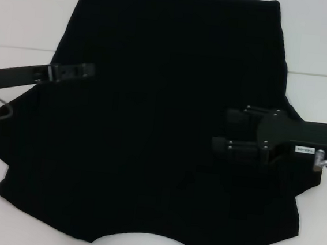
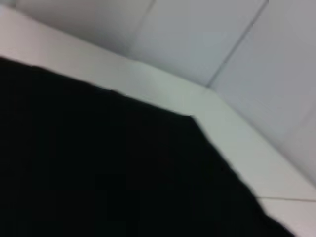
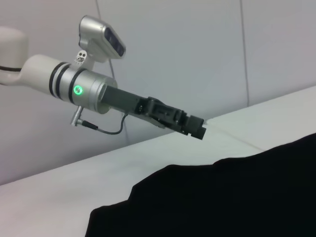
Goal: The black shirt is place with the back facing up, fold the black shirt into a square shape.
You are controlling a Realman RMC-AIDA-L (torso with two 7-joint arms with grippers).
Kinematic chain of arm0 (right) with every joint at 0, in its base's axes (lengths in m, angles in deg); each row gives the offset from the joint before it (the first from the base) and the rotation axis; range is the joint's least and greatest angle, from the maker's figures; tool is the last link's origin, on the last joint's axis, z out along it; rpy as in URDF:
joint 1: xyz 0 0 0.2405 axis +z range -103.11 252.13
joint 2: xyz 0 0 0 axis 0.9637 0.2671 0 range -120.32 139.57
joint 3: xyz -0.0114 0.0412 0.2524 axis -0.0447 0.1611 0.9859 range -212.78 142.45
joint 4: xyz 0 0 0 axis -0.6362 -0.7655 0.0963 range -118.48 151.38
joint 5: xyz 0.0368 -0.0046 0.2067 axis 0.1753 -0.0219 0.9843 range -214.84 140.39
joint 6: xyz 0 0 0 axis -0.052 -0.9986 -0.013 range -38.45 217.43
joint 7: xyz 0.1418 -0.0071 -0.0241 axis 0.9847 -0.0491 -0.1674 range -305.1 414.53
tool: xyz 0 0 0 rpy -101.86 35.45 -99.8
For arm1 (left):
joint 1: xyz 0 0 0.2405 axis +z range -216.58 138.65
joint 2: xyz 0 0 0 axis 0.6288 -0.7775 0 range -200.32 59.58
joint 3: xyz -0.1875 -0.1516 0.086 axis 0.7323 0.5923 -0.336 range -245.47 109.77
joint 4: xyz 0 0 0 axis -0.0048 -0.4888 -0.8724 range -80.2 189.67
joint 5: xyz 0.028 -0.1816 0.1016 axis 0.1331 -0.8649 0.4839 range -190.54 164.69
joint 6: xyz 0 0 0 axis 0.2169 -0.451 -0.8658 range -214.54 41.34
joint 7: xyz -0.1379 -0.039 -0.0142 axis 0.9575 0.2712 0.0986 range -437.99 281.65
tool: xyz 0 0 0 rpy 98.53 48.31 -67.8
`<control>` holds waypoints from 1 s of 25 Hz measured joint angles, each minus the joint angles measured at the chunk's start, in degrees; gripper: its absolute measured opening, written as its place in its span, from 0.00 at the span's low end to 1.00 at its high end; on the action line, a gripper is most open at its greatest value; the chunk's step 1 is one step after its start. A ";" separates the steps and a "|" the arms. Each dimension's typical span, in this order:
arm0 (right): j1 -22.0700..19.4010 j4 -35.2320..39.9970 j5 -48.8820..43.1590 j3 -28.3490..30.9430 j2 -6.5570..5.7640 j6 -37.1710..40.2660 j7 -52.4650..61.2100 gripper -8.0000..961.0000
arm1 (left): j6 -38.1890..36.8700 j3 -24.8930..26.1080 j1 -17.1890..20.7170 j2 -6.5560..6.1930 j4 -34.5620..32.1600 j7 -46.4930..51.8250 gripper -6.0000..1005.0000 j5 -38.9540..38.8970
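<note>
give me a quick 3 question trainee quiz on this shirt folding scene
1. True or false: the large black cloth T-shirt lies spread flat on the white table.
2. Which gripper is over the shirt's right half: A left gripper, B right gripper?
3. Fill in: no ____ lettering shows on the shirt's upper face.

Key: 1 true. 2 B. 3 printed.

A white table (image 1: 11, 200) meets a pale wall (image 3: 197, 49).
</note>
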 joint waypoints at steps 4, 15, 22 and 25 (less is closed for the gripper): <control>1.09 0.43 -0.07 -1.58 0.68 -0.96 1.41 0.89 | 2.18 0.52 0.05 -0.09 -2.14 4.27 0.80 7.03; 2.98 0.47 -0.06 -1.78 1.43 -2.20 2.31 0.89 | 7.29 0.61 0.01 -0.12 -8.97 19.75 0.79 24.82; 3.12 0.38 0.11 -1.78 1.84 -2.80 2.34 0.89 | 8.30 0.43 -0.39 -0.19 -9.54 23.25 0.80 31.41; 3.12 0.27 0.16 -1.78 1.83 -2.88 2.31 0.89 | 9.37 0.21 -0.39 -0.02 -9.23 23.46 0.79 32.84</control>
